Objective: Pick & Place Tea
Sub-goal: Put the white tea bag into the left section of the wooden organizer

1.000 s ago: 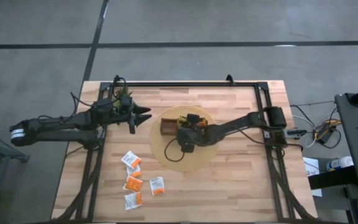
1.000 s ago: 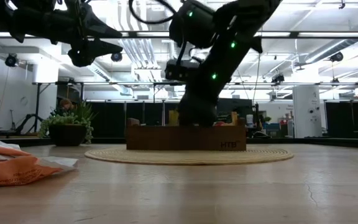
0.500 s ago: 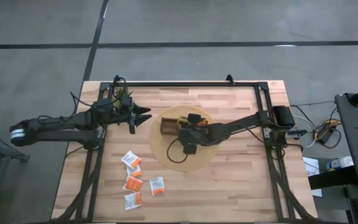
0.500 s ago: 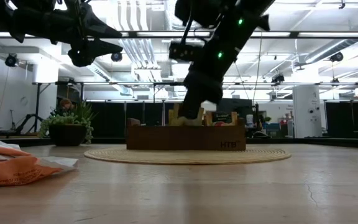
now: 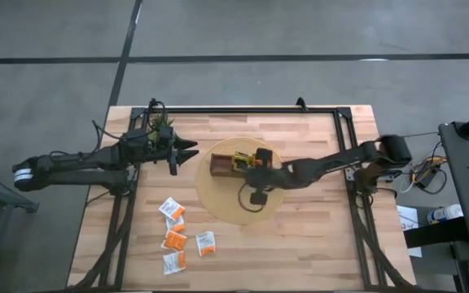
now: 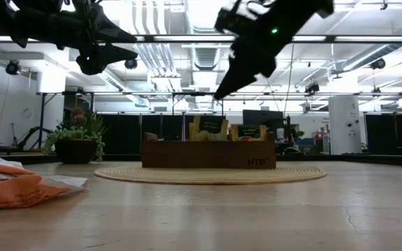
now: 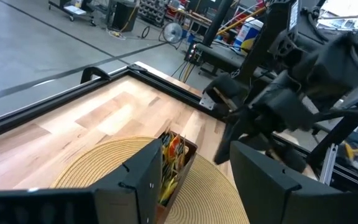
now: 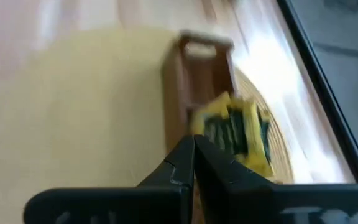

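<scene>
A brown wooden tray [image 5: 221,165] stands on a round woven mat [image 5: 218,199] at mid-table. Yellow-and-dark tea sachets [image 8: 235,134] stand upright in its compartments [image 6: 208,127]. My right gripper [image 6: 222,90] hangs shut above the tray, slanting down, with nothing between its fingers [image 8: 193,152]. More tea lies loose on the near left of the table: orange and white sachets [image 5: 175,238], also seen close in the low view [image 6: 12,187]. My left gripper [image 5: 187,150] waits open, held level, left of the mat, and looks at the tray [image 7: 174,158].
A small green potted plant [image 6: 75,143] stands at the far left, beside my left arm. A black frame [image 5: 243,110] runs along the table's far edge and down both sides. There is bare wood at the near right of the table [image 5: 316,244].
My right gripper has risen out of the tray and drawn back toward the table's right edge, tipping flatter and staying shut. The yellow sachets now stand uncovered in the tray. My left arm has kept still.
</scene>
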Robot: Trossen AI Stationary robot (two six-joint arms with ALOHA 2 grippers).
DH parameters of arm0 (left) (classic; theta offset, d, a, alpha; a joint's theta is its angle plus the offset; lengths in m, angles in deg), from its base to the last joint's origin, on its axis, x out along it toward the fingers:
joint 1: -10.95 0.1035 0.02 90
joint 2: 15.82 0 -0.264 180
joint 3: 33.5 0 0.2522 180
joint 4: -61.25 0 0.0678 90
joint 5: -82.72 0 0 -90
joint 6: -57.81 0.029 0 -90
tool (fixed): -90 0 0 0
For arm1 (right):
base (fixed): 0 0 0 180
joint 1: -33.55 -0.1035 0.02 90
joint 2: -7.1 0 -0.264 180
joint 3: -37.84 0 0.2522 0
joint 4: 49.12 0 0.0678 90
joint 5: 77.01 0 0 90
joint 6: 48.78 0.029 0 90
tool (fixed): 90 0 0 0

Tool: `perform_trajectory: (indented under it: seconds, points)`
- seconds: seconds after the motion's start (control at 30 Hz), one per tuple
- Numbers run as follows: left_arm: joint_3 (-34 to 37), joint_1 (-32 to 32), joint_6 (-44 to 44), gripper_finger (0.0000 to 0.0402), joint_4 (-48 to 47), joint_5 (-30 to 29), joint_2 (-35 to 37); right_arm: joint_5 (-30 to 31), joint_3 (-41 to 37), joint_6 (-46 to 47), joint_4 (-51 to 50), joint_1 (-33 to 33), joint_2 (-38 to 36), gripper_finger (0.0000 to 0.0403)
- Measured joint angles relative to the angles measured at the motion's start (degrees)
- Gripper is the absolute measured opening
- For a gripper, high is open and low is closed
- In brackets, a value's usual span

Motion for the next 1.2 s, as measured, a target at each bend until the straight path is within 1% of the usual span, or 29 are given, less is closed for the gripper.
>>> perform_trajectory:
  seconds: [0.1, 0.2, 0.27, 0.3, 0.5, 0.57, 0.67, 0.73, 0.93, 1.1, 1.2]
  points:
    - [0.0, 0.0, 0.0, 0.0183, 0.0, 0.0, 0.0, -3.5, -6.9, -2.3, 10.4, 0.1, -5.0, 0.0008]
    - [0.0, 0.0, 0.0, 0.0183, 0.0, 0.0, 0.0, -9.0, -14.5, -6.1, 20.9, 0.4, -10.9, 0.0008]
    - [0.0, 0.0, 0.0, 0.0183, 0.0, 0.0, 0.0, -11.6, -19.0, -7.8, 25.6, 0.6, -14.9, 0.0008]
    - [0.0, 0.0, 0.0, 0.0183, 0.0, 0.0, 0.0, -11.6, -20.9, -8.8, 26.7, 0.6, -17.0, 0.0008]
    - [0.0, 0.0, 0.0, 0.0183, 0.1, 0.0, 0.0, -11.3, -29.1, -16.3, 26.7, 1.0, -29.8, 0.0009]
    - [0.0, 0.0, 0.0, 0.0183, 0.1, 0.0, 0.0, -11.4, -31.3, -15.0, 26.8, 0.9, -33.4, 0.0009]
    - [0.0, 0.0, 0.0, 0.0183, 0.1, 0.0, 0.0, -11.6, -33.8, -9.0, 27.3, 0.9, -37.5, 0.0009]
    - [0.0, 0.0, 0.0, 0.0183, 0.1, 0.0, 0.0, -11.6, -35.2, -8.1, 27.1, 0.9, -39.9, 0.0009]
    - [0.0, 0.0, 0.2, 0.0183, 0.1, 0.0, 0.0, -11.5, -38.7, -9.6, 25.1, 0.9, -44.7, 0.0009]
    - [0.0, 0.0, 0.2, 0.0183, 0.1, 0.0, 0.0, -11.5, -41.6, -11.1, 24.4, 0.9, -46.0, 0.0009]
    - [0.0, 0.0, 0.2, 0.0183, 0.0, 0.0, 0.0, -11.6, -43.7, -11.1, 26.8, 0.9, -46.3, 0.0009]
